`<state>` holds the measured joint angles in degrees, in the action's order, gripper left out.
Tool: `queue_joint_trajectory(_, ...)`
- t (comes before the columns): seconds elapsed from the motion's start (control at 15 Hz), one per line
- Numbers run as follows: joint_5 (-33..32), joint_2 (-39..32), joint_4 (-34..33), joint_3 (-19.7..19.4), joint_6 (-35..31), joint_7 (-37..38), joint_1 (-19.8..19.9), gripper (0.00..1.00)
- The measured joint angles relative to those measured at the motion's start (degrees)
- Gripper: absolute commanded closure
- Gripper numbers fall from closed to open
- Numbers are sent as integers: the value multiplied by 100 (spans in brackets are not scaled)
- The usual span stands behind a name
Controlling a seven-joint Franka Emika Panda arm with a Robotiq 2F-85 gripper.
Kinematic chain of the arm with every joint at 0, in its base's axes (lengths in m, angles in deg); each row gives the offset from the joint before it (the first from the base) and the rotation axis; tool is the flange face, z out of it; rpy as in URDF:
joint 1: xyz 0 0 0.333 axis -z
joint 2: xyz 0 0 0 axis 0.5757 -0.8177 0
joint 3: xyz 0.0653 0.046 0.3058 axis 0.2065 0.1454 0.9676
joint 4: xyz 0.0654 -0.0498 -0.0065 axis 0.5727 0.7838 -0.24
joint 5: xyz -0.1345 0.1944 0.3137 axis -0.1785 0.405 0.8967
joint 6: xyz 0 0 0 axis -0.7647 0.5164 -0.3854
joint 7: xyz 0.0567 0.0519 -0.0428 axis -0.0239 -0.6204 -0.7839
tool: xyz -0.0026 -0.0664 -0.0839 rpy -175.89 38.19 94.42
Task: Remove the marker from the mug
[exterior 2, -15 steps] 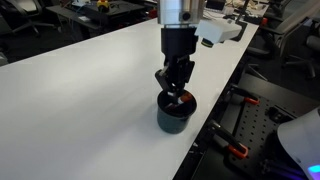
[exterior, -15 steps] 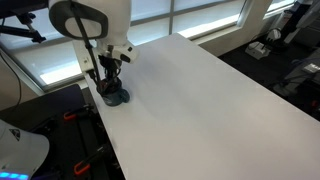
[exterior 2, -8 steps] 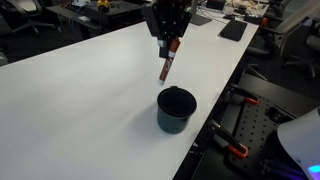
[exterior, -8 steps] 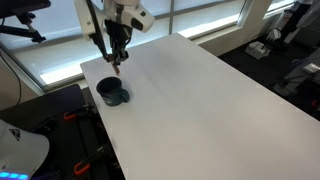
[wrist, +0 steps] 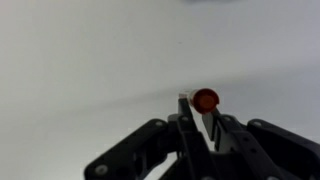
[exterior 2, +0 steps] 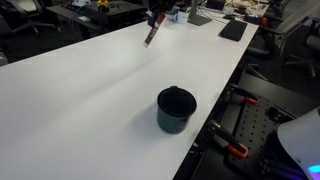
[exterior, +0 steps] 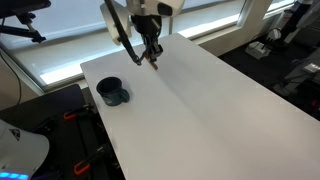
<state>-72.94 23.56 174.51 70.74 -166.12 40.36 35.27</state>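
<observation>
Marker (exterior 2: pixel 152 34) hangs tilted in the air, orange-red end up, clear of the table (exterior 2: pixel 80 100) and pinched between the gripper (exterior: pixel 150 52) fingers. In the wrist view its red end (wrist: pixel 205 99) pokes out past the clamped fingers (wrist: pixel 186 128). Arm reaches down from the top of frame, gripper pointing at the tabletop. Mug (exterior: pixel 111 92) sits near the table edge, well apart from gripper and marker.

White arm (exterior: pixel 166 7) w/ blk linkage-type hand (wrist: pixel 200 124).
</observation>
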Motion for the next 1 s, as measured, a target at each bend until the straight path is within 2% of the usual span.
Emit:
queue_joint_trajectory(0.27,-908,-448,610,0,-1883,-88,48,95)
queue_joint_trajectory(0.53,-2474,-1199,1111,-168,-3244,245,382,95)
queue_joint_trajectory(0.67,-3070,-1559,1134,-617,-3380,330,374,95)
queue_joint_trajectory(0.8,-3297,-1873,1101,-1066,-3378,330,238,95)
queue_joint_trajectory(0.87,-3304,-2025,1086,-1199,-3355,330,164,95)
queue_joint_trajectory(1.0,-3158,-2291,1065,-1210,-3219,336,94,95)
